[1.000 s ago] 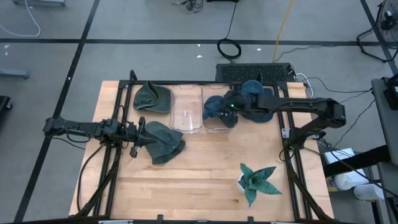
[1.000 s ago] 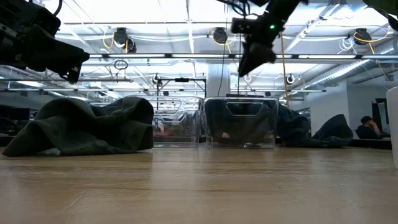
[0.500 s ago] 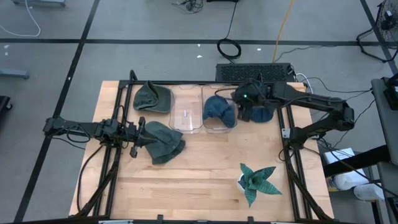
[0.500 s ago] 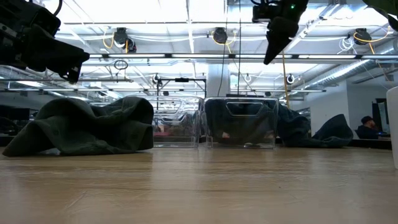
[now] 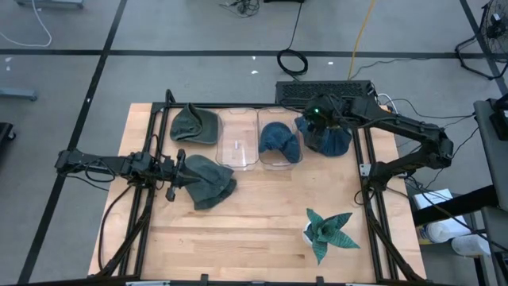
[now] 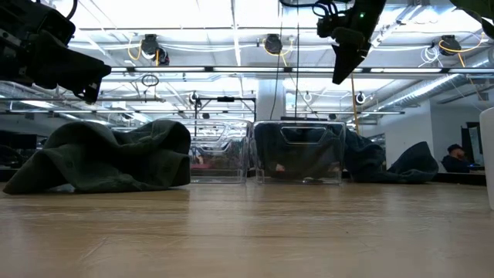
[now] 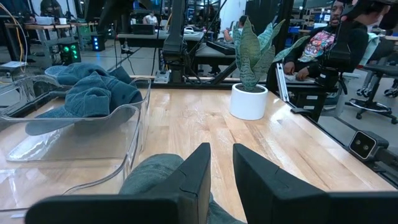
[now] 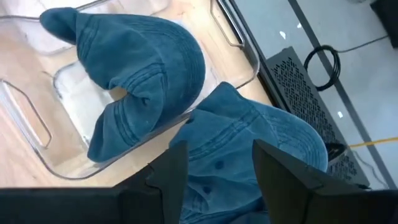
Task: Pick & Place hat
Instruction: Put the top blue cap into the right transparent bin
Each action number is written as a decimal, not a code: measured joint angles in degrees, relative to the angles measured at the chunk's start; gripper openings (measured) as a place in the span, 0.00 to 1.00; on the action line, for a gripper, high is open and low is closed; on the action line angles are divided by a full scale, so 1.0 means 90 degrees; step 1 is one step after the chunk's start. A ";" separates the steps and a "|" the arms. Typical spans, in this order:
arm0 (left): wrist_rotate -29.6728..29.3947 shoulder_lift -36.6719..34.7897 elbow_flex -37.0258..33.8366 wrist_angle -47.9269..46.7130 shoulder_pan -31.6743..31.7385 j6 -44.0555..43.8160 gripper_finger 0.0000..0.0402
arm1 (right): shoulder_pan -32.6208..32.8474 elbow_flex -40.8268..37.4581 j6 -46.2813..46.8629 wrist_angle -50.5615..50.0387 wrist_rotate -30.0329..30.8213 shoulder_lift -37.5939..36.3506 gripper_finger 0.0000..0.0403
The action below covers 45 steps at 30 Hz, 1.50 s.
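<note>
Trouble looms on the right: the right claw (image 8: 214, 163), fingers parted and empty, hangs over a blue hat (image 5: 327, 137) lying on the desk (image 5: 262, 230) just beside the clear bin (image 5: 279, 138), where another blue hat (image 5: 278, 137) already sits. Grabbing only a loose fold could let it slump across the bin's wall. The left claw (image 7: 219, 168), nearly clenched and gripping nothing, hovers over the green hat (image 5: 208, 179).

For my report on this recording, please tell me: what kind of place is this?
Probably a robotics lab or open workshop: a wooden table with dark arms, ceiling pipes and strip lights overhead, and a person seated at workstations behind.
</note>
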 joint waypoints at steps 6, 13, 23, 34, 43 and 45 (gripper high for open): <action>0.0000 -0.0001 0.0000 0.0002 -0.0002 0.0000 0.19 | -0.0002 -0.0096 0.0487 0.0131 0.0195 0.0116 0.42; 0.0000 -0.0002 0.0000 0.0001 0.0000 0.0000 0.19 | -0.0002 -0.0510 0.1240 0.0457 0.0207 0.0245 0.42; 0.0000 -0.0002 0.0002 0.0002 0.0000 0.0000 0.19 | 0.0220 -0.1338 0.2243 0.0814 0.0419 0.0217 0.42; 0.0000 -0.0001 0.0000 0.0000 -0.0002 0.0000 0.19 | 0.0716 -0.1679 0.2637 0.1144 0.1173 0.0216 0.47; 0.0000 -0.0002 0.0000 0.0002 0.0000 0.0000 0.19 | 0.0997 -0.1970 0.3014 0.1344 0.1178 0.0216 0.56; 0.0000 -0.0002 0.0000 0.0000 0.0000 0.0000 0.19 | 0.1044 -0.2108 0.3015 0.1634 0.1175 0.0216 0.56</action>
